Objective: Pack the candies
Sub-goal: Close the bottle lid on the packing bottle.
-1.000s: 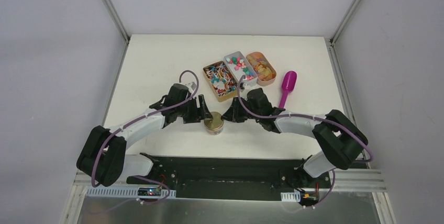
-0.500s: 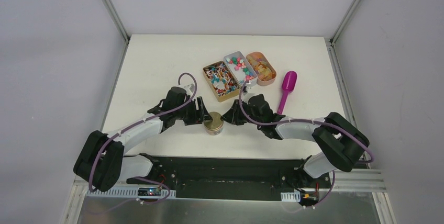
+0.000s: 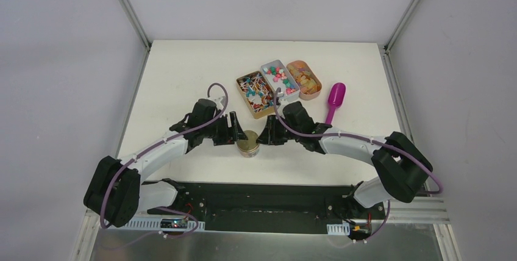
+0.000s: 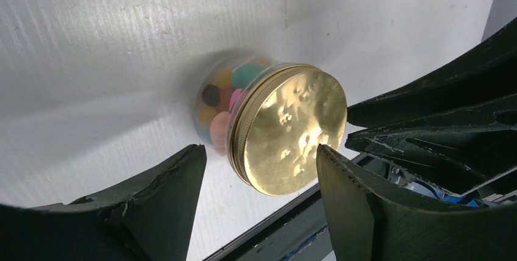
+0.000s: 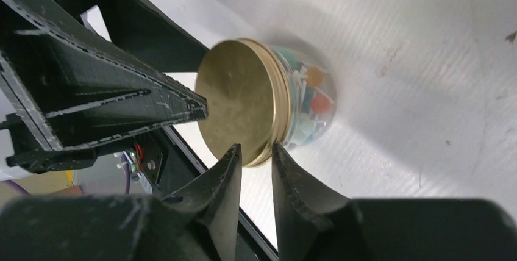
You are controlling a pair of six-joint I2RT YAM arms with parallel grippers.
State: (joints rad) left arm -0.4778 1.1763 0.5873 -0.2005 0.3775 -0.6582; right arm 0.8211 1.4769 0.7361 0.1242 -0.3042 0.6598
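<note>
Worktop: white, holding all the items below.
Jar: small and clear-walled, standing upright near the front edge between the two tools and well apart from the tins.
Lid: gold metal with a ribbed rim, seated on the jar's mouth.
Candies: many lie in the open tins at the middle of the worktop. More are packed inside the jar, where pink, green, orange and dark pieces show through its wall, and some there have thin white sticks.
Brown tin: rectangular and open, full of candies on white sticks. It is the leftmost of three tins set side by side.
Silver tin: open, with loose pink, green and red pieces. It sits between the other two.
Orange tin: oval-ended, rightmost of the three, its contents yellowish and too small to tell.
Scoop: magenta plastic, lying on the worktop just right of the tins.
Left tool: fingers spread wide, one on either side of the jar at lid height. Contact cannot be told.
Right tool: fingers drawn near together with a slim gap between them, and the lid's rim sits at the mouth of that gap. Whether they pinch it cannot be told.
</note>
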